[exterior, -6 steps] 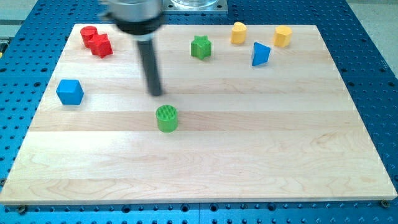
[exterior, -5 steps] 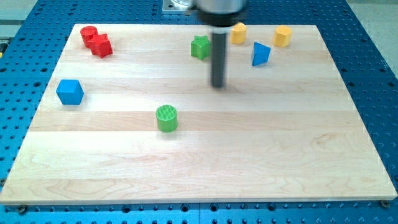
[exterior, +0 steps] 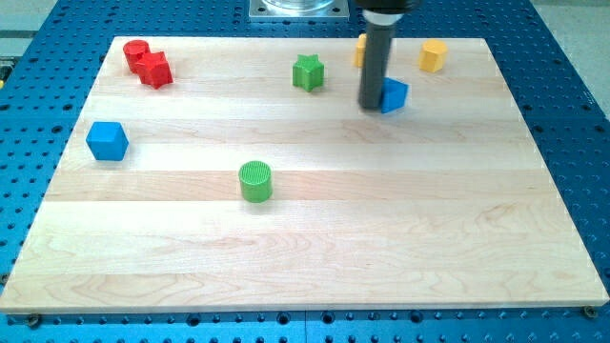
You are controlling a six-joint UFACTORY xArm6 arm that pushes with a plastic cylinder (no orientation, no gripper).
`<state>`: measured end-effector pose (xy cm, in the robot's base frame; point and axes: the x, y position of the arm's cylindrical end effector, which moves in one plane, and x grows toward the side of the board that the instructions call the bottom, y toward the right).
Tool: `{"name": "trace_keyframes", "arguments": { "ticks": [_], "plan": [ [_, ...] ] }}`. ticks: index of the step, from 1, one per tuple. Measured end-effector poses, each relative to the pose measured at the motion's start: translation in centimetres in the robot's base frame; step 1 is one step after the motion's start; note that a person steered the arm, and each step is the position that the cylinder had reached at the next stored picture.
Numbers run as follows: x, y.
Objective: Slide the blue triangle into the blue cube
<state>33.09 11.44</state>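
Note:
The blue triangle [exterior: 395,95] lies near the view's top, right of centre, partly hidden by my rod. My tip [exterior: 371,105] is down on the board, touching the triangle's left side. The blue cube [exterior: 107,140] sits far off at the view's left edge of the board, about midway down. About half the width of the board lies between the two blue blocks.
A green star [exterior: 308,71] is left of my tip. A green cylinder [exterior: 255,181] stands near the board's middle. Two red blocks [exterior: 148,64] sit at the top left. A yellow block [exterior: 434,55] is at the top right; another yellow block [exterior: 360,48] hides behind the rod.
My rod swept from the board's left to the right and now touches the blue triangle's left side. The triangle has shifted slightly down and left.

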Motion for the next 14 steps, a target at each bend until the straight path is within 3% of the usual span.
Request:
{"name": "trace_keyframes", "arguments": {
  "ticks": [2,6,8,9,11,12,13,14],
  "plan": [
    [-4.5,2.1],
    [8.2,2.5],
    [16.7,3.0],
    [15.5,-0.6],
    [14.5,6.7],
    [11.7,2.4],
    [11.8,-2.7],
    [13.8,-2.0]
  ]
}}
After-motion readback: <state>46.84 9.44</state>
